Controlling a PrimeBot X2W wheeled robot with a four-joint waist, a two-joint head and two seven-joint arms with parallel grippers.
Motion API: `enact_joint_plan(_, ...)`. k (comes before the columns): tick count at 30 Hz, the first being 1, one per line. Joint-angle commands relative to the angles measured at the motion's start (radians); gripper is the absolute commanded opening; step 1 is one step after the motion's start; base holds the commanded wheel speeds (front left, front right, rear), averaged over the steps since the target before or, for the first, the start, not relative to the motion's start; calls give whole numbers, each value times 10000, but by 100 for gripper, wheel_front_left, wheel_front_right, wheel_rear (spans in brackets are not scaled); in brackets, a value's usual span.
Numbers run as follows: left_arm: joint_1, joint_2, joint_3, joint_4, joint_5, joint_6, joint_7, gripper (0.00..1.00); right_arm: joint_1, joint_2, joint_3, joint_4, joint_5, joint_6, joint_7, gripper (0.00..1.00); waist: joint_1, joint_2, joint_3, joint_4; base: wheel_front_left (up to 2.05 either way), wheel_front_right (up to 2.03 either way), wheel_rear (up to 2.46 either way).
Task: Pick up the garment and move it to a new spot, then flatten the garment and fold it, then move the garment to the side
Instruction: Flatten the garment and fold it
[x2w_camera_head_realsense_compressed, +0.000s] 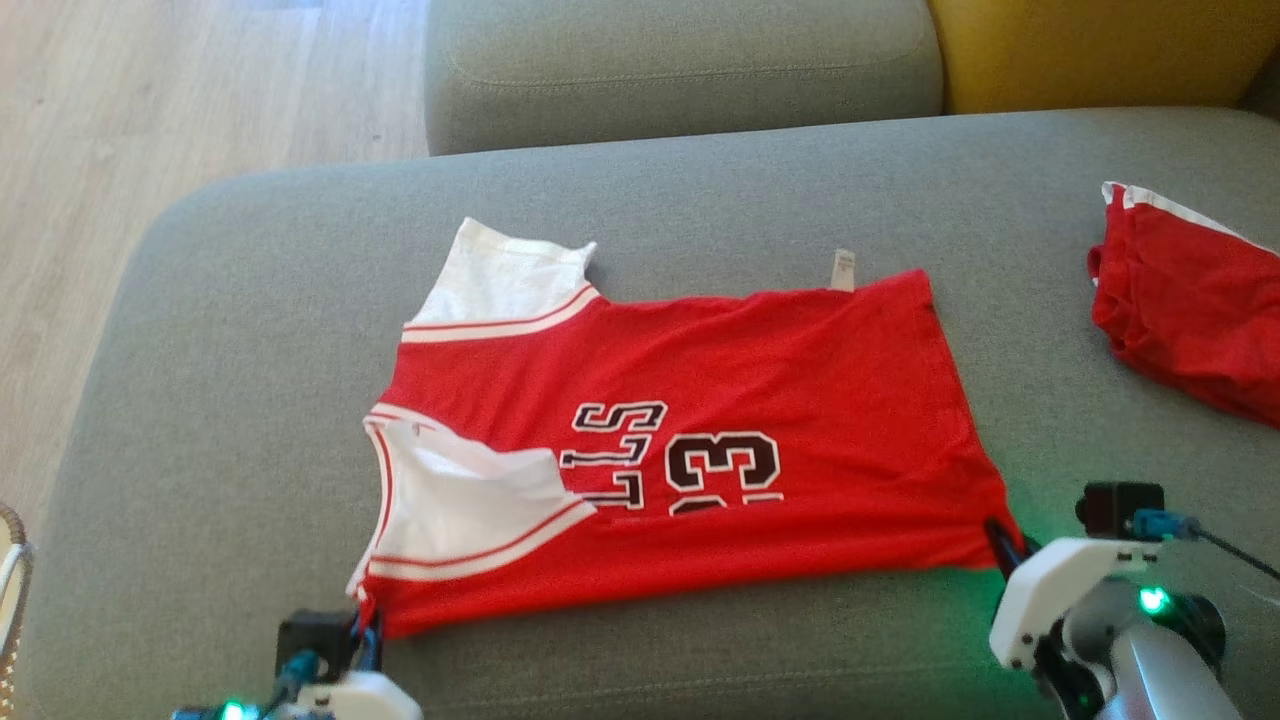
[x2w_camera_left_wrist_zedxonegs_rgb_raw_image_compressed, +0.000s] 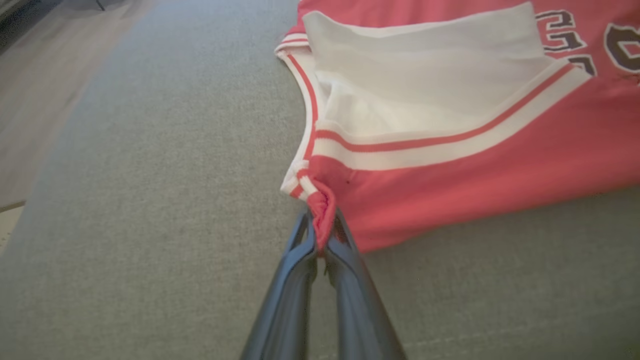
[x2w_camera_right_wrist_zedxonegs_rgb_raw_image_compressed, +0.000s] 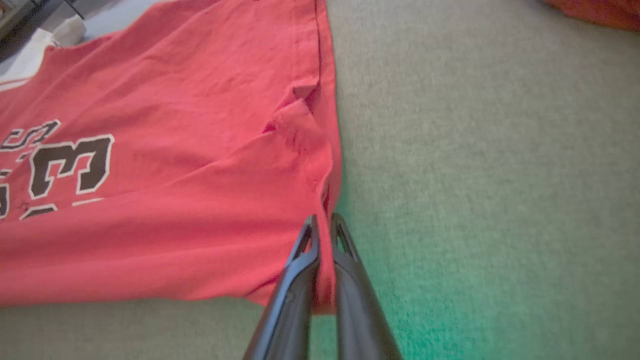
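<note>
The garment (x2w_camera_head_realsense_compressed: 760, 400) is a red basketball jersey with white shoulder panels and dark lettering, lying folded on the grey couch seat (x2w_camera_head_realsense_compressed: 250, 330). My left gripper (x2w_camera_head_realsense_compressed: 368, 618) is shut on the jersey's near shoulder corner, and in the left wrist view a bunch of red cloth (x2w_camera_left_wrist_zedxonegs_rgb_raw_image_compressed: 322, 210) is pinched between the left gripper's (x2w_camera_left_wrist_zedxonegs_rgb_raw_image_compressed: 322, 227) fingers. At the near hem corner my right gripper (x2w_camera_head_realsense_compressed: 1000, 540) is shut on the garment (x2w_camera_right_wrist_zedxonegs_rgb_raw_image_compressed: 175, 150). The right wrist view shows red fabric (x2w_camera_right_wrist_zedxonegs_rgb_raw_image_compressed: 324, 280) caught between the dark fingertips of the right gripper (x2w_camera_right_wrist_zedxonegs_rgb_raw_image_compressed: 325, 225).
A second red and white garment (x2w_camera_head_realsense_compressed: 1190, 300) lies at the couch's right edge. A grey back cushion (x2w_camera_head_realsense_compressed: 680, 70) and a yellow cushion (x2w_camera_head_realsense_compressed: 1100, 50) stand behind. Wooden floor (x2w_camera_head_realsense_compressed: 150, 120) lies beyond the seat's left edge.
</note>
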Motion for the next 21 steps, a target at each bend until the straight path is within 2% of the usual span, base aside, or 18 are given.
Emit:
enact_joint_plan(1,-202,351,377,-357,56,95,37,0,-3,-176,120,-557,-59,-6,211,0,1,0,-7,-7,0,0,0)
enact_joint_plan(9,381,539,219,-1317,21,246,590,0,1447,92,48,-3317,258,-6,1897,0,1,0,-12,-43,0,0,0)
enact_joint_plan(10,411,565,191,-1376,34,264,669,12,1569,121,18,-3590,276,-6,2035,0,1,0,-10,-41,0,0,0)
enact_joint_plan(11,437,592,162,-1413,49,285,771,42,1675,149,-61,-3854,301,-6,2130,41,1,0,-9,-38,0,0,0)
enact_joint_plan(12,468,618,124,-1441,45,272,892,84,1769,176,-183,-4079,340,-6,2238,100,1,0,-9,-35,0,0,0)
enact_joint_plan(13,508,635,84,-1476,1,215,1027,98,1850,199,-276,-4272,362,-6,2374,100,1,0,-7,-28,0,0,0)
enact_joint_plan(14,543,657,53,-1515,-43,164,1154,100,1905,214,-350,-4473,353,-6,2451,100,1,0,-1,-23,0,0,0)
enact_joint_plan(17,586,755,34,-1669,-82,162,1385,100,2008,245,-600,-5011,318,-6,2568,100,1,0,29,-5,0,0,0)
enact_joint_plan(21,511,855,233,-1954,-75,408,1239,100,2021,255,-696,-5523,602,-6,2462,100,1,0,66,6,0,0,0)
